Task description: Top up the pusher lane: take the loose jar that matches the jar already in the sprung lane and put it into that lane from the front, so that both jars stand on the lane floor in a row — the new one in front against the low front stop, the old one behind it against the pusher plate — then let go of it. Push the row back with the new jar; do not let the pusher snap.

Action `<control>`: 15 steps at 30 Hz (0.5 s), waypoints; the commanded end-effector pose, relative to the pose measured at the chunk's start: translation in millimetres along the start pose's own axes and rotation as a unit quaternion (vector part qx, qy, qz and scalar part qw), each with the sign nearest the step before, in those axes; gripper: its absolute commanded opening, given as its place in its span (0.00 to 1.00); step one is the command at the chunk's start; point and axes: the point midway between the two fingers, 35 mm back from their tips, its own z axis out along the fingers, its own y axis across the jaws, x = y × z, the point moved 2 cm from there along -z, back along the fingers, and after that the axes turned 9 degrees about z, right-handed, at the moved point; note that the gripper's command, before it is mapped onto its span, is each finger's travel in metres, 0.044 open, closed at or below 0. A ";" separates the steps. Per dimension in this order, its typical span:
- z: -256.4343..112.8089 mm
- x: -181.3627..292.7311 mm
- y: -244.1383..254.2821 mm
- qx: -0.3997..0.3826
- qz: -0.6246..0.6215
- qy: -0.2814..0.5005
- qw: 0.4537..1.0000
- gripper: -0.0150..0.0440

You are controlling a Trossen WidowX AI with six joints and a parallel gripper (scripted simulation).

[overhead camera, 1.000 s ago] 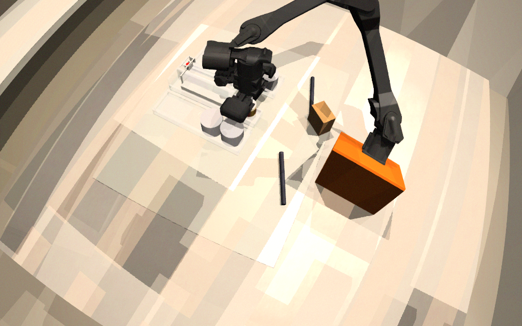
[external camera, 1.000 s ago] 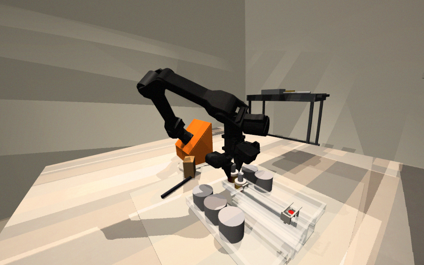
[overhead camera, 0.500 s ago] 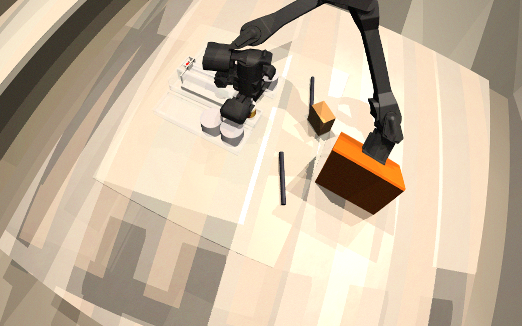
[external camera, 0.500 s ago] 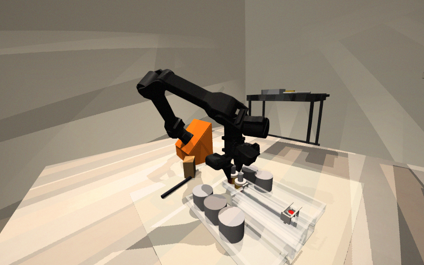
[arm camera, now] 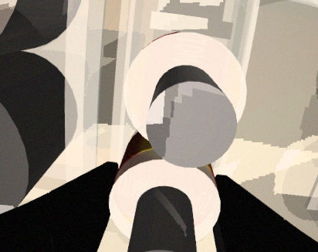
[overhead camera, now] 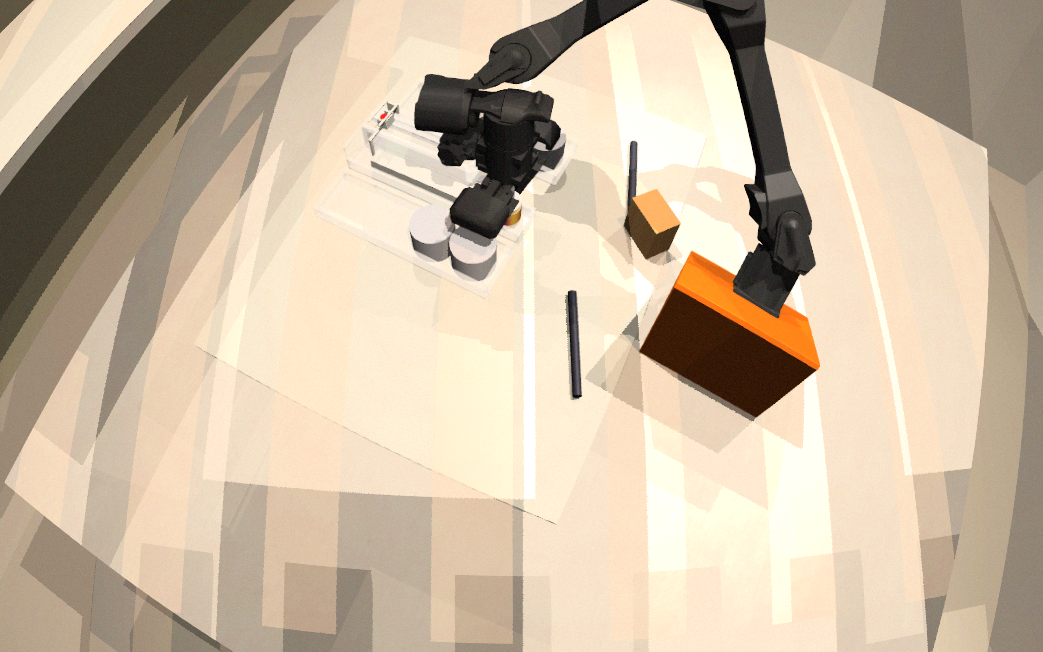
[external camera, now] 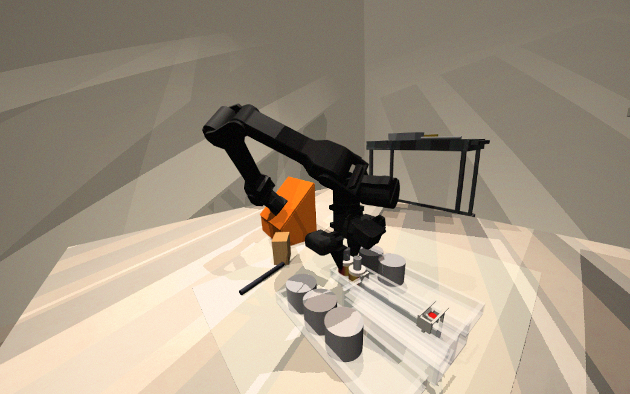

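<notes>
My gripper (external camera: 346, 263) (arm camera: 165, 179) is shut on a jar (external camera: 344, 271) (arm camera: 124, 193) with a white lid, a grey knob and a dark red and amber body. The jar is upright at the front end of the clear lane. The lane jar (external camera: 357, 271) (arm camera: 184, 50), also white-lidded with a grey knob, stands just behind it; the two look touching or nearly so. An amber jar side (overhead camera: 514, 213) shows below the gripper in the top view. The pusher plate, the front stop and the held jar's base are not clearly visible, so I cannot tell whether it rests on the floor.
Large grey cylinders flank the lane: several on one side (external camera: 344, 335) (overhead camera: 431, 233), two on the other (external camera: 391, 270). A small bracket with a red mark (external camera: 432, 315) (overhead camera: 383, 115) is at the rear. A wooden block (external camera: 281, 248) (overhead camera: 655, 222), dark rods (overhead camera: 574, 344) and an orange box (overhead camera: 728, 348) are farther off.
</notes>
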 end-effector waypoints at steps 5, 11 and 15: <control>4.6 -2.8 -2.3 0.005 0.005 -0.006 1.000 0.25; 6.8 -2.3 -2.4 0.005 0.005 -0.006 1.000 0.25; 7.7 -2.1 -2.5 0.005 0.005 -0.006 1.000 0.25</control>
